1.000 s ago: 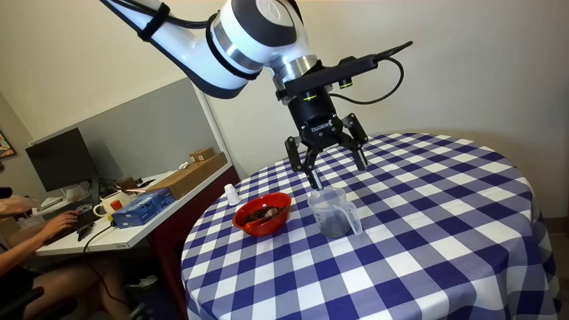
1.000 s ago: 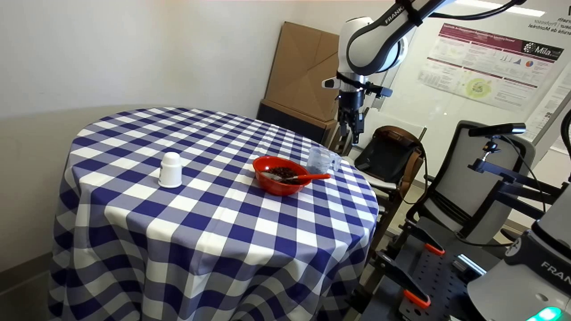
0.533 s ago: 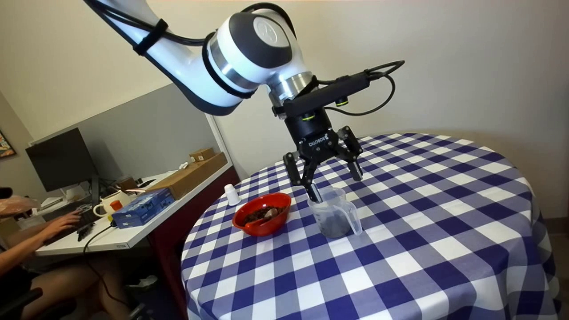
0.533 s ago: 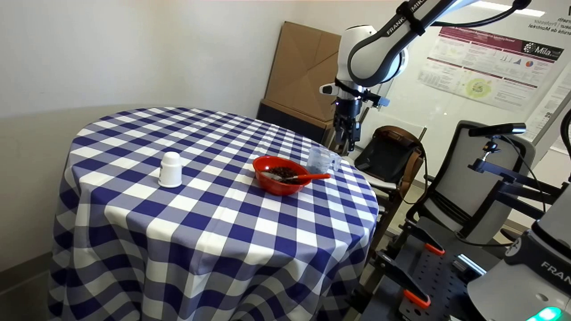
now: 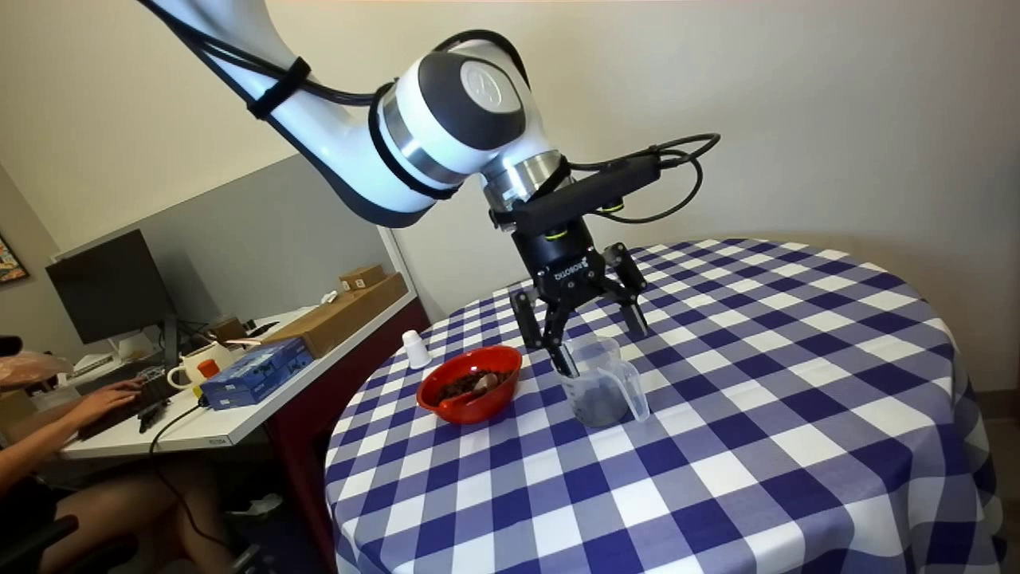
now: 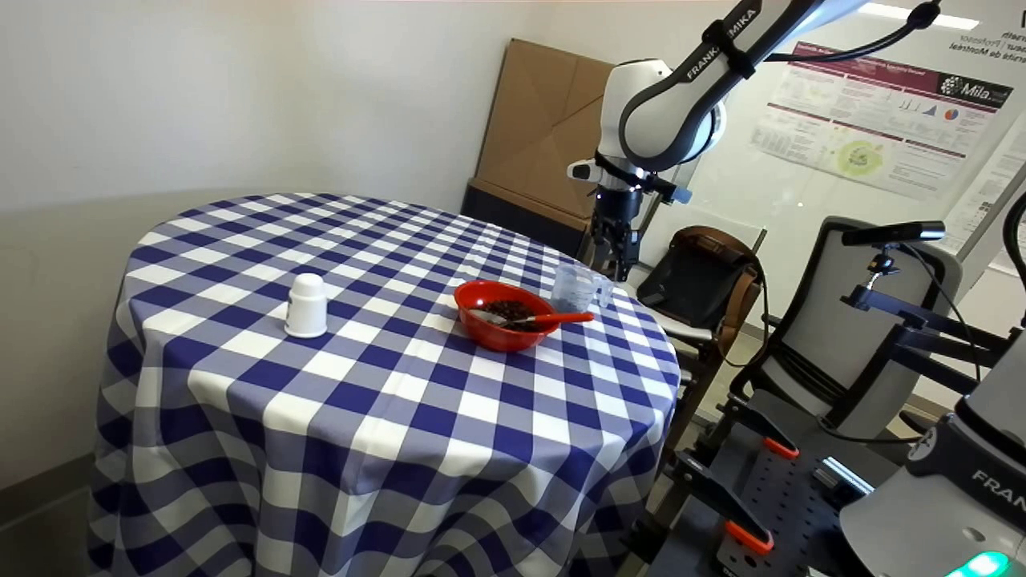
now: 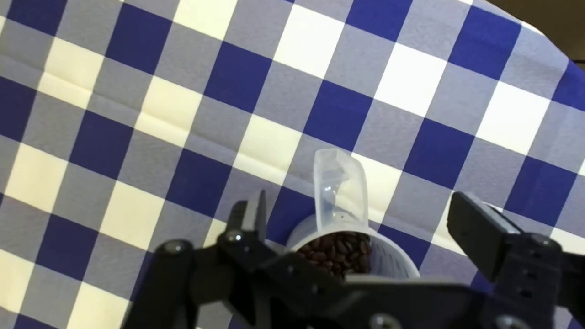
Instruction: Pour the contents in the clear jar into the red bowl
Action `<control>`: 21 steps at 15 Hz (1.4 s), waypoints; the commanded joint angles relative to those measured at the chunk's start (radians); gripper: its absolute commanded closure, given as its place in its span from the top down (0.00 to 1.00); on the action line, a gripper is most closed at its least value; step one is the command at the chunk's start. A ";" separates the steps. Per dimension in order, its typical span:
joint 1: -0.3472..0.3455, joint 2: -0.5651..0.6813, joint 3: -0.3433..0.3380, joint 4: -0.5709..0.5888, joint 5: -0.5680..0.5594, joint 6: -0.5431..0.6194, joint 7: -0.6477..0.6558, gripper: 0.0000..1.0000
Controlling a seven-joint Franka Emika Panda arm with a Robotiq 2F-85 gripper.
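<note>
The jaws stand wide apart, with nothing held, near the top of the clear jar [image 5: 596,399]. This jar stands upright on the table [image 5: 765,446], holding dark beans [image 7: 334,251], beside the red bowl [image 6: 495,336].

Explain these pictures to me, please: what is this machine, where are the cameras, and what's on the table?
The white machine is a robot arm ending in a black, two-fingered gripper. Two pictures come from cameras standing apart from the arm; the third looks down from its wrist. On the checked tablecloth stand a clear jar with a handle, a red bowl and a white object. The wrist view shows what look like coffee beans in the jar; the bowl holds dark bits and a red-handled utensil. The gripper is open near the jar: nothing is held.
</note>
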 commanded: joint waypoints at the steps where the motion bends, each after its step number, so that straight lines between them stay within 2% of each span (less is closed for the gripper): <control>1: -0.010 0.016 0.006 0.008 -0.023 0.027 0.023 1.00; 2: -0.009 0.018 0.005 0.009 -0.026 0.026 0.023 0.93; 3: -0.009 0.018 0.005 0.007 -0.028 0.027 0.021 0.74; 12: -0.012 0.024 0.004 0.008 -0.030 0.033 0.018 0.09; 13: -0.012 0.024 0.003 0.009 -0.032 0.033 0.018 0.08; 14: -0.013 0.025 0.003 0.010 -0.031 0.034 0.018 0.12; 17: -0.014 0.024 0.004 0.012 -0.027 0.032 0.020 0.12; 18: -0.014 0.024 0.004 0.012 -0.025 0.032 0.024 0.19; 19: -0.014 0.023 0.005 0.013 -0.025 0.030 0.021 0.51; 21: -0.014 0.022 0.005 0.014 -0.026 0.030 0.021 0.57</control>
